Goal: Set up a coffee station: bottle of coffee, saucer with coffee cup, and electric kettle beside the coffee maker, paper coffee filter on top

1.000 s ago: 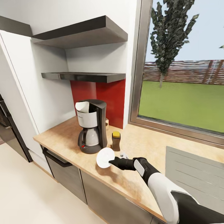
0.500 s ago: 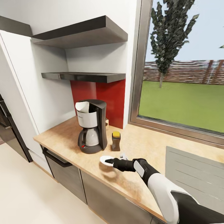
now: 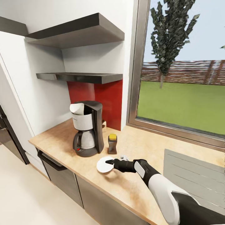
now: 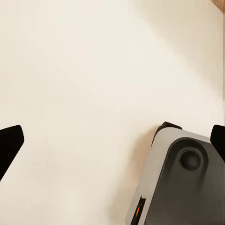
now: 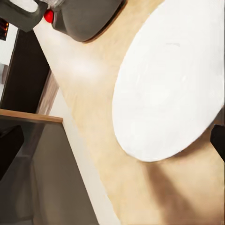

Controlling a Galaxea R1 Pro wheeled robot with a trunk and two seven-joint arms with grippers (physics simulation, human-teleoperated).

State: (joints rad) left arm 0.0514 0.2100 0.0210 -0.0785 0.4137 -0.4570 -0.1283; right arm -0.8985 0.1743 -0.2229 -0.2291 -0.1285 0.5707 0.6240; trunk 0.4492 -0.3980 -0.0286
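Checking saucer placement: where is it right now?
In the head view the saucer lies on the kitchen countertop, before the bottle of coffee, at the right gripper.

A large window [image 3: 184, 78] with a grey metal frame [image 3: 135, 62] overlooks a green lawn [image 3: 178, 106], a tall dark conifer [image 3: 170, 34] and a slatted wooden fence [image 3: 187, 72] under pale blue sky. Indoors, white walls [image 3: 47, 100] meet a cream floor [image 3: 28, 200]; a ribbed grey panel [image 3: 193, 175] lies below the sill.
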